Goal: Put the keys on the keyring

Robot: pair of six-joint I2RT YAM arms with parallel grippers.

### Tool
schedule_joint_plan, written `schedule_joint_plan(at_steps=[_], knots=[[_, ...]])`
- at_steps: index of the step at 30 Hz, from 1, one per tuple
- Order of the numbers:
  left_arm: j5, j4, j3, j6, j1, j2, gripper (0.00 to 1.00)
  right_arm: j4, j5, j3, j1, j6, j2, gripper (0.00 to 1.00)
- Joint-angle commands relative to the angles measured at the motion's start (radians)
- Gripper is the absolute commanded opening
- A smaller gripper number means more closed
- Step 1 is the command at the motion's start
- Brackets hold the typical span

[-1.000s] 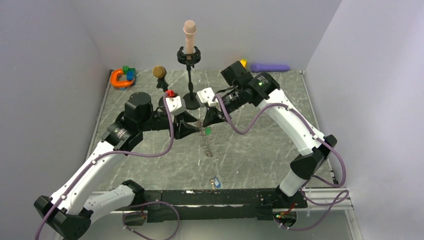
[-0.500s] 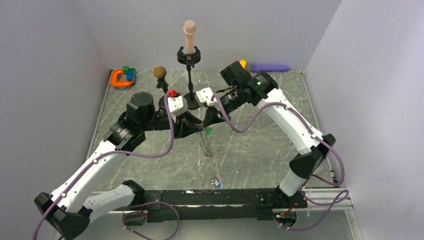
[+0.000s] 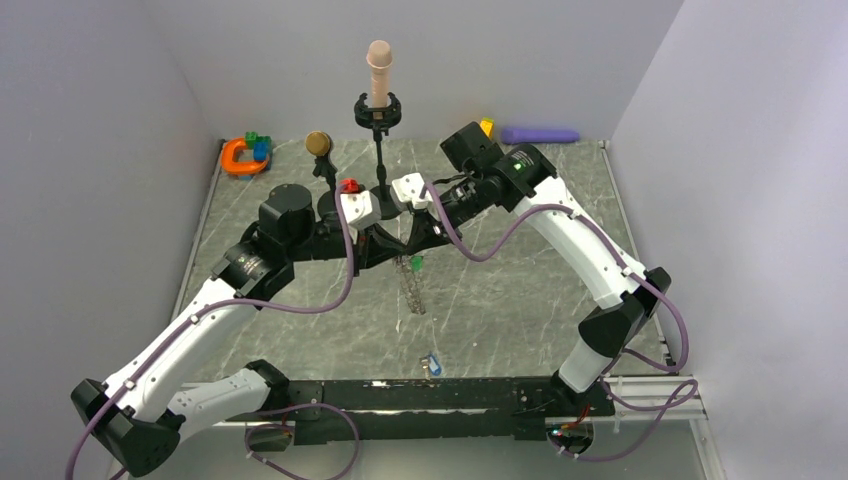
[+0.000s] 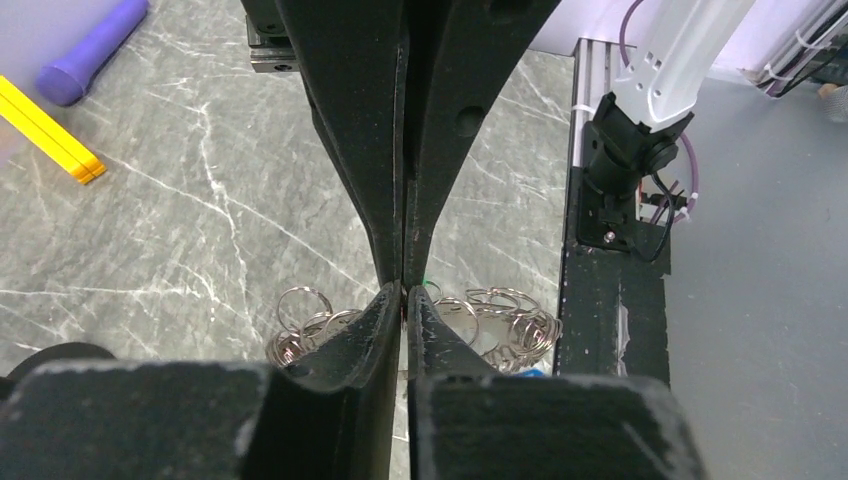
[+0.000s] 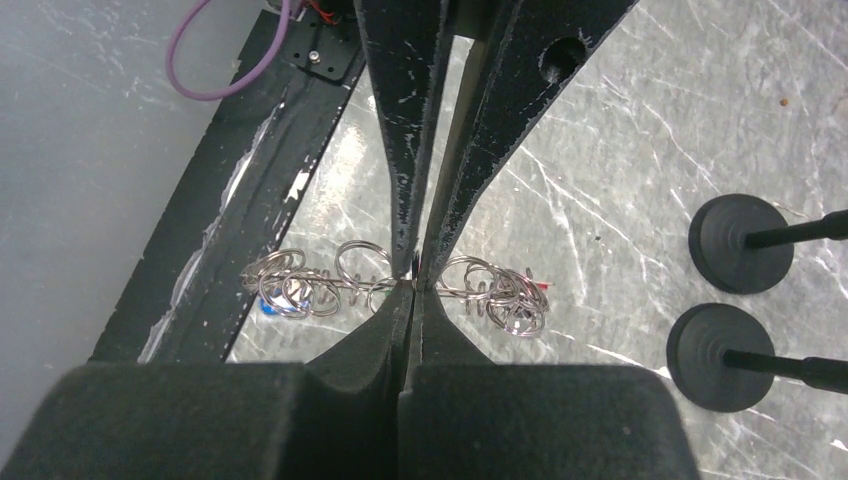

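Note:
The keyring [image 3: 411, 289] is a thin loop strung with many small silver rings. It hangs at mid-table from where my two grippers meet tip to tip. My left gripper [image 3: 388, 250] is shut on it [image 4: 403, 292], with ring clusters [image 4: 300, 326] on either side of the fingers. My right gripper [image 3: 410, 243] is shut on its wire too [image 5: 415, 285]. The green key [image 3: 415, 262] hangs beside the grippers' tips. A red sliver [image 5: 541, 287], possibly the red key, sticks out of the right ring cluster [image 5: 505, 298].
Two black round stand bases [image 5: 740, 243] stand just beyond the grippers, one carrying a tall mic-like stand [image 3: 378, 110]. A small blue object [image 3: 432, 365] lies near the front rail. An orange clamp [image 3: 240, 156] and a purple cylinder [image 3: 540, 134] lie along the back edge.
My left gripper has shifted slightly closer to the right one and closed on the keyring; the right is still shut on it. The ring's lower end stays near the same spot.

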Motion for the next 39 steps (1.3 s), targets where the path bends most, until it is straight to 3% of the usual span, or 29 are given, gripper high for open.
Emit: schedule_joint_plan(at_steps=[1, 5, 10, 14, 18, 24, 30, 39], knots=[[-0.01, -0.028, 0.023, 0.02, -0.013, 0.011, 0.11, 0.075, -0.047, 0.011, 0.003, 0.011, -0.035, 0.0], [-0.029, -0.051, 0.024, 0.034, -0.016, 0.009, 0.23, 0.082, -0.044, 0.007, 0.003, 0.021, -0.037, 0.0], [-0.036, -0.051, 0.016, 0.039, -0.016, -0.001, 0.26, 0.09, -0.045, 0.001, 0.004, 0.026, -0.04, 0.0], [-0.039, -0.051, 0.02, 0.039, -0.015, 0.007, 0.17, 0.096, -0.048, -0.003, 0.004, 0.033, -0.042, 0.0], [-0.042, -0.074, 0.031, 0.046, -0.018, 0.018, 0.0, 0.105, -0.05, -0.008, 0.002, 0.044, -0.045, 0.0], [-0.083, -0.073, 0.022, 0.053, -0.018, -0.009, 0.0, 0.135, -0.057, -0.03, 0.001, 0.076, -0.057, 0.0], [-0.141, 0.09, -0.052, -0.031, -0.018, -0.091, 0.0, 0.222, -0.067, -0.088, -0.007, 0.149, -0.087, 0.01], [-0.18, 0.207, -0.115, -0.135, -0.018, -0.145, 0.0, 0.291, -0.058, -0.134, -0.011, 0.197, -0.113, 0.13]])
